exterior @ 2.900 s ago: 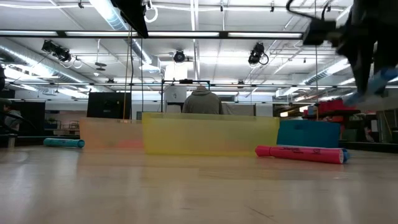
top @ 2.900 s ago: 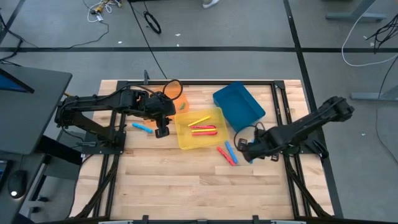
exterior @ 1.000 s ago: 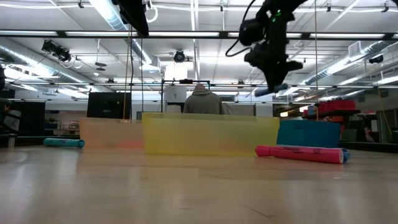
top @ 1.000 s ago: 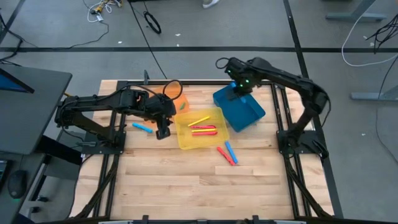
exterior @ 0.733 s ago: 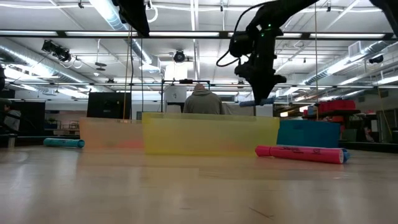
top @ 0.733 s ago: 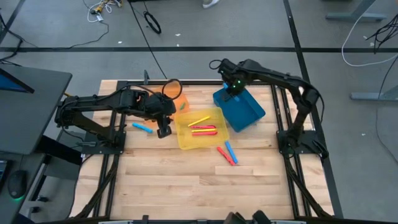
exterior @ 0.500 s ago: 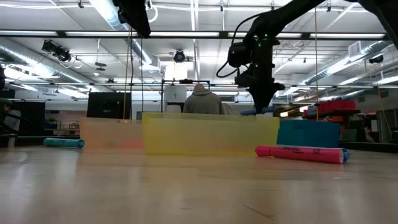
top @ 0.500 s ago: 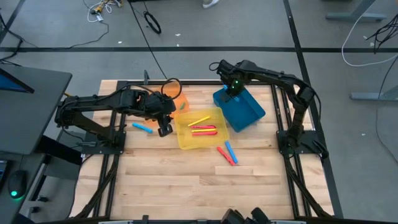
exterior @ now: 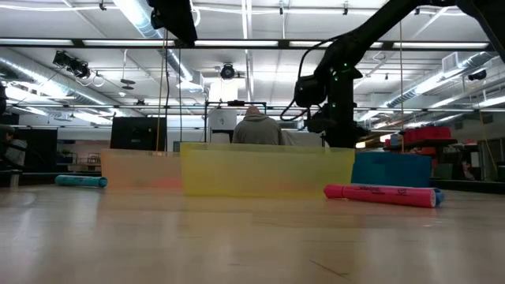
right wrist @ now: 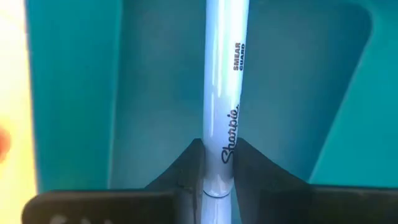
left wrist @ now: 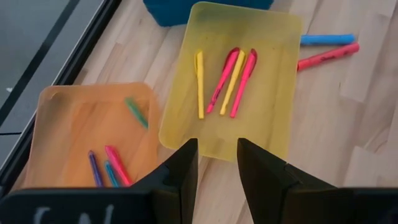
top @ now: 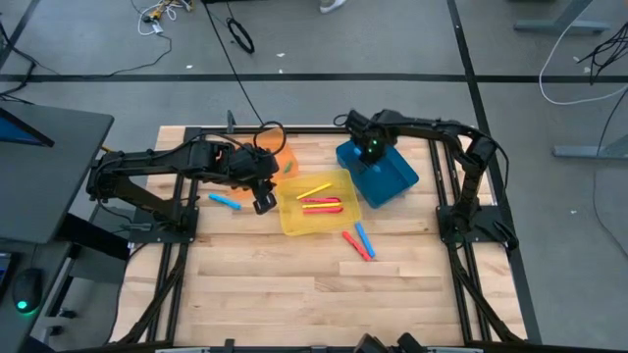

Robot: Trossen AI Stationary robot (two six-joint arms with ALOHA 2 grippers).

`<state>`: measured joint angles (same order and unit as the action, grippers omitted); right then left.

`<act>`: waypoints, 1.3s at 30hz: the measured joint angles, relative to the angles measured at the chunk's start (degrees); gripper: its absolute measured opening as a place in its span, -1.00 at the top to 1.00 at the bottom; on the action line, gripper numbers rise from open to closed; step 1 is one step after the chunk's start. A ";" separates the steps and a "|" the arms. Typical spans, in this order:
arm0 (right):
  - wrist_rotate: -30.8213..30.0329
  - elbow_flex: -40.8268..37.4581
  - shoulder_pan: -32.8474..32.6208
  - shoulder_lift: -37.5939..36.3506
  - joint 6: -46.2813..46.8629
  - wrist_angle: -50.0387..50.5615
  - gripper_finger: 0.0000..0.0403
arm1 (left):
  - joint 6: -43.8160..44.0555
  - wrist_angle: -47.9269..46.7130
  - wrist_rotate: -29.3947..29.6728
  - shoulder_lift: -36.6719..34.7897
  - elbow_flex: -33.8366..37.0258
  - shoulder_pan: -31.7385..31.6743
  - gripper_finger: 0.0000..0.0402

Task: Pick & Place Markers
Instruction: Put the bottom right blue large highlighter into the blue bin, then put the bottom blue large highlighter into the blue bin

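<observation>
My right gripper (right wrist: pixel 217 163) is shut on a pale blue marker (right wrist: pixel 227 74) low inside the blue bin (top: pixel 385 172); in the low view its fingers (exterior: pixel 335 136) sink behind the yellow bin's wall. My left gripper (left wrist: pixel 216 163) is open and hovers above the near left edge of the yellow bin (top: pixel 316 203), beside the orange bin (top: pixel 282 157). Several yellow and pink markers (left wrist: pixel 231 79) lie flat in the yellow bin, and several more (left wrist: pixel 109 165) in the orange one. A blue marker (top: pixel 224 201) and a red and blue pair (top: pixel 358 241) lie on the table. My right gripper pinches the pale blue marker between its two fingers (right wrist: pixel 188 163) near one end (right wrist: pixel 219 177). The marker runs straight on past the fingertips, along the fingers, over the blue bin's floor (right wrist: pixel 155 93). Whether its far end touches the bin, I cannot tell.
The three bins stand close together at the table's far middle. The red marker (exterior: pixel 379 193) and a teal one (exterior: pixel 79 181) lie on the wood in the low view. The near half of the table (top: pixel 314 294) is bare wood. A seated person (exterior: pixel 254 126) shows beyond the table.
My right gripper, still shut on the pale blue marker, has come down from over the table beside the red and blue markers into the blue bin, moving toward the table's far side and slightly left. The marker has gone down with it, behind the yellow bin's wall in the low view.
</observation>
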<state>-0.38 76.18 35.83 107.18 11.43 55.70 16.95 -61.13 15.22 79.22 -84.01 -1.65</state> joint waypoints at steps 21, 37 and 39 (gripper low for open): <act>-0.63 -3.10 -0.04 -0.09 1.02 1.51 0.37 | -0.17 0.03 -0.02 0.02 0.00 0.00 0.42; -0.54 -1.81 -0.11 -8.88 2.27 10.12 0.01 | -0.63 0.02 -1.53 0.01 0.00 0.01 0.42; 0.38 -1.79 -0.64 -12.05 4.56 12.05 0.00 | -0.63 0.03 -1.53 0.01 0.00 0.02 0.42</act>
<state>0.00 74.39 35.19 95.13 15.99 67.75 16.32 -61.10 13.69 79.23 -84.01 -1.63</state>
